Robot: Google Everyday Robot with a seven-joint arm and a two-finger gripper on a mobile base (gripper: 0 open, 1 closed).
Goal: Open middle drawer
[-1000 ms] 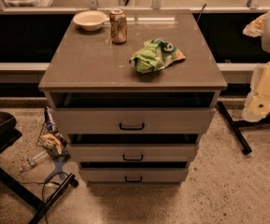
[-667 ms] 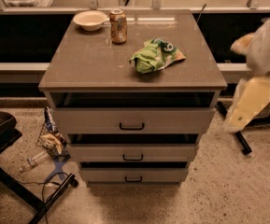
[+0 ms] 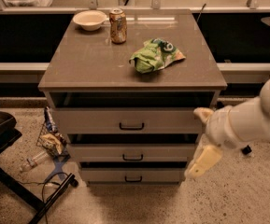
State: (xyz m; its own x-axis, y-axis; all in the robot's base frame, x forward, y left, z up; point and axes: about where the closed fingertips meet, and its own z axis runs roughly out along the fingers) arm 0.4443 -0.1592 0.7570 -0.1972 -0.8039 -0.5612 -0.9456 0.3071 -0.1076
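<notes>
Pale and blunt, the hand (image 3: 202,161) hung low on the right, just off the near right corner of the bench (image 3: 78,69), at about the height of the two lower drawer fronts. It hung from a thick white arm (image 3: 246,120) that reached in from the right edge of the scene. It held nothing, and from where I stood I could tell that it was wide open.

The middle drawer (image 3: 97,153) sat second of three fronts, between the taller top drawer (image 3: 88,121) and the narrower-looking bottom drawer (image 3: 102,175). Its front looked pushed in, roughly in line with its neighbours, so I judged the opening not yet begun. Its small black loop handle (image 3: 132,157) was at the centre of the front, well to the left of the hand and clear of it.

That placing made sense to me. The arm came from the side, so the hand stood beside the fronts, not before them. It would need to travel left and square up to the loop before any pull towards the near side.

On the bench top, a bowl (image 3: 89,19) and a can (image 3: 118,26) stood at the far left, and a green bag (image 3: 155,55) lay nearer the middle. All three were well above the hand's path. Litter (image 3: 50,141) lay on the floor at the left, away from the drawers' travel.
</notes>
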